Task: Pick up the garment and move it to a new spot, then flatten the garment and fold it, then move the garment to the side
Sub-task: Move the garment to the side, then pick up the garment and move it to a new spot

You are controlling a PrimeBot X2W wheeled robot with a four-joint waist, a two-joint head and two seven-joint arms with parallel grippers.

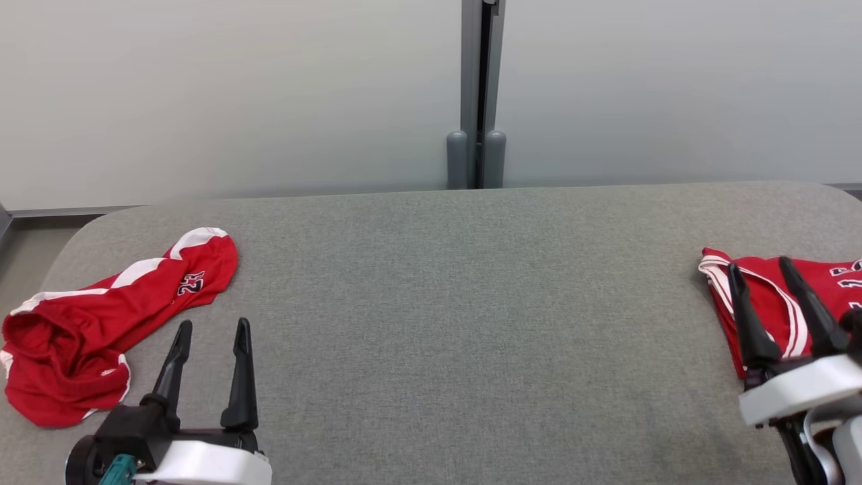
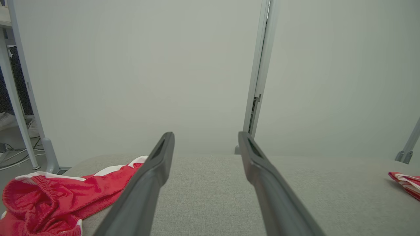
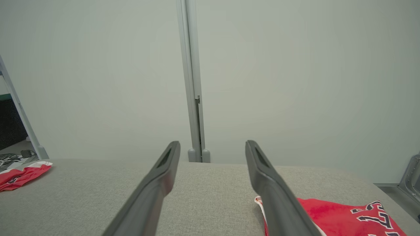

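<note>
Grey table (image 1: 431, 303), pale wall (image 1: 236, 87) behind; left gripper (image 1: 213, 325) and right gripper (image 1: 759, 265) gape (both empty)

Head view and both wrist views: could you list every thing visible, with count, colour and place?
shorts: 1, red with white trim, crumpled at the table's left end
jersey: 1, red with white trim, at the table's right edge
table: 1, grey fabric top
wall panels: 2, pale grey, behind the table
post: 1, grey, between the panels
left tool: 1, dark fingers, open, beside the shorts
right tool: 1, dark fingers, open, near the jersey
</note>
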